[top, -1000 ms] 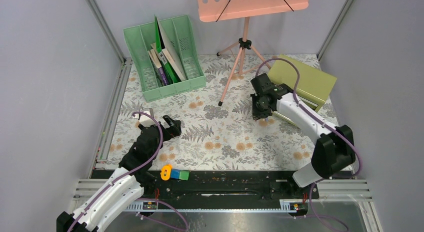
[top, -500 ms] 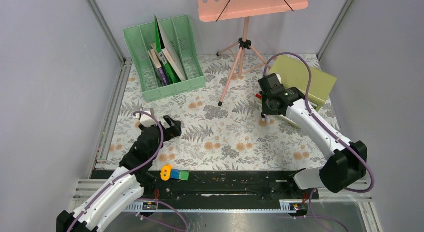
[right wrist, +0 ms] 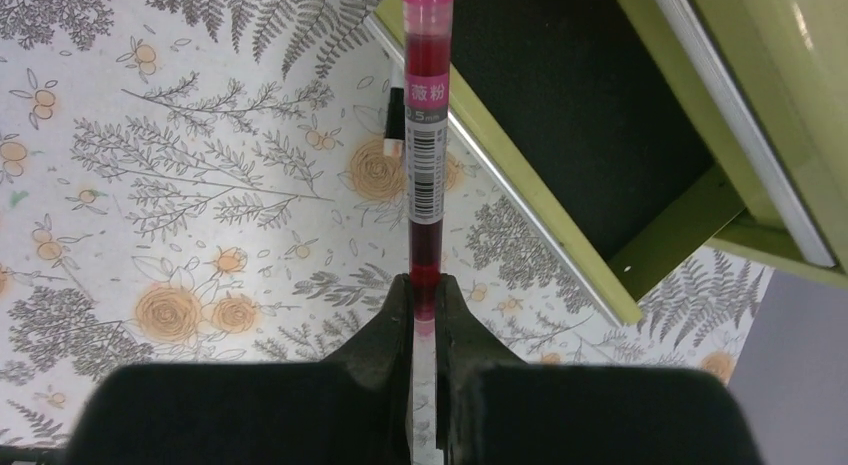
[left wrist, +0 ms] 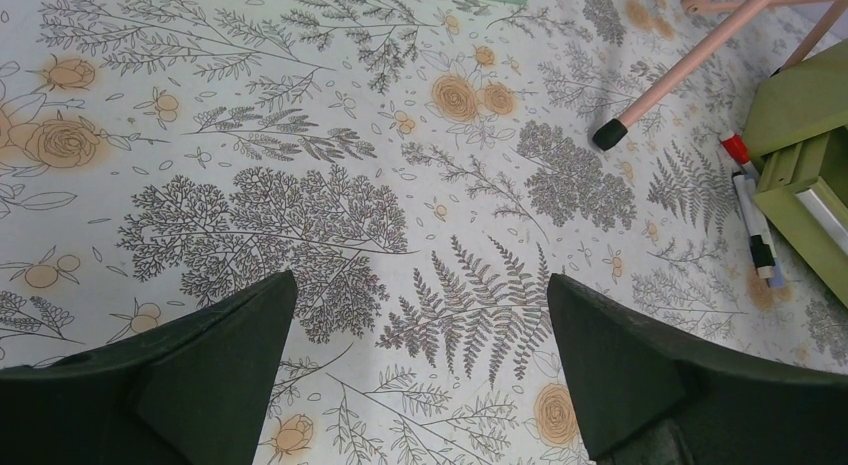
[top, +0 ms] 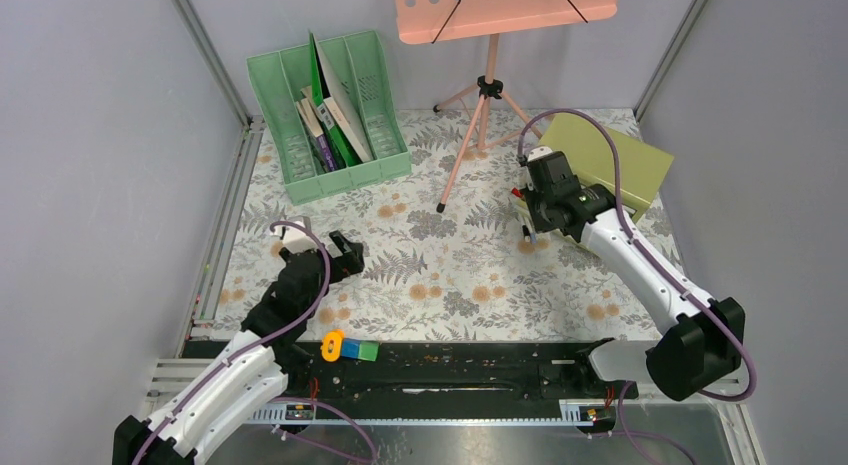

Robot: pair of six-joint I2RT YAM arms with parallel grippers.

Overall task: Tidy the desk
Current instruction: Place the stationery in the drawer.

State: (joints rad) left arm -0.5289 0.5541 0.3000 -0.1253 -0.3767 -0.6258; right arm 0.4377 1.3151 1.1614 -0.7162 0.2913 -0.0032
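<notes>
Nearest to me, on the black rail by the arm bases, sits a little yellow, blue and green piece point(top: 348, 347). Just past it the left fingers point(top: 347, 253) hang spread wide with nothing between them, low over the desk point(top: 440, 275), which is the flowery fern cloth filling the whole floor of the cage between the aluminium rails.

The left wrist view is the only one where you can properly make out a couple of markers point(left wrist: 752, 210) lying on the cloth, right beside the olive-green drawer box point(top: 610, 165). From overhead they're mostly lost behind the right arm.

Further over on the right, the right fingers point(top: 530, 225) are clamped on a pink pen point(right wrist: 425, 135). The right wrist view shows it sticking straight out from the tips, barcode label and all, its far end over the rim of the open drawer point(right wrist: 560, 105) (dark inside). From above you can barely tell there's a pen.

Behind that stands the pink music stand point(top: 490, 85), one rubber foot near the middle of the cloth. At the far left is the green file rack point(top: 330, 115) with some books slotted in.
</notes>
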